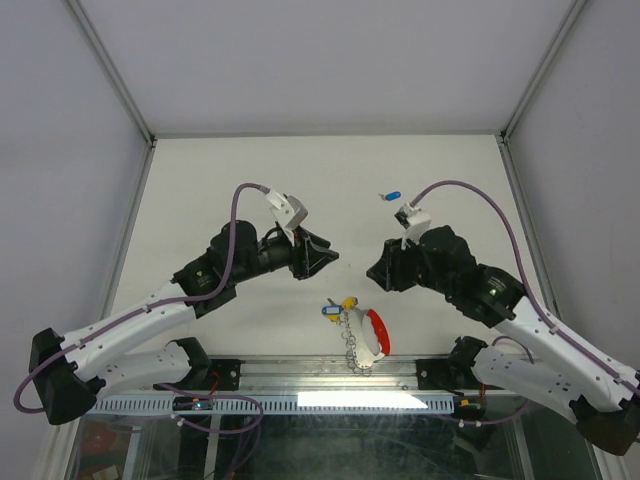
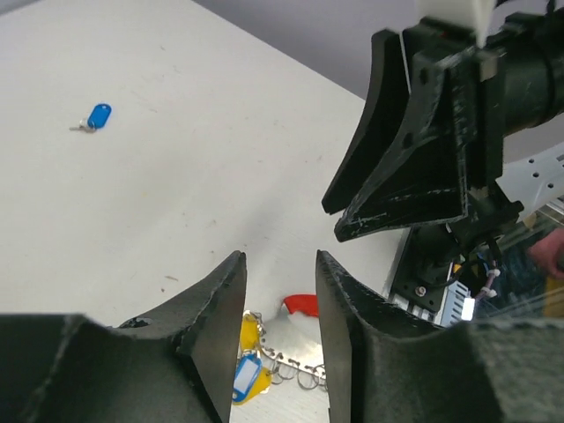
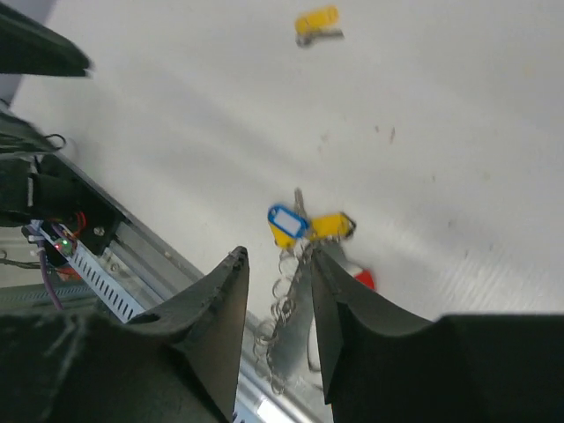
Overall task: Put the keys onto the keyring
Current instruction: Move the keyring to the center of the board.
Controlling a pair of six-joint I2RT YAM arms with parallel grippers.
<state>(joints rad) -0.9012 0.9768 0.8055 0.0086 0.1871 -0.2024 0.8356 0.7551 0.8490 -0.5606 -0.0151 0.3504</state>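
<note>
The keyring (image 1: 362, 336), a grey chain with small rings and a red curved strip, lies near the table's front edge. Keys with yellow and blue caps (image 1: 336, 308) lie at its far end, touching it. A loose blue-capped key (image 1: 390, 195) lies farther back and also shows in the left wrist view (image 2: 99, 116). A loose yellow-capped key (image 3: 317, 22) shows only in the right wrist view. My left gripper (image 1: 328, 258) is open and empty above the table, left of the keyring. My right gripper (image 1: 374, 272) is open and empty, facing it. Both hover behind the keyring (image 2: 301, 305) (image 3: 286, 317).
A metal rail (image 1: 330, 375) runs along the table's front edge just beyond the chain. White enclosure walls (image 1: 90, 150) stand on the left, right and back. The right gripper's black fingers (image 2: 401, 167) fill the upper right of the left wrist view.
</note>
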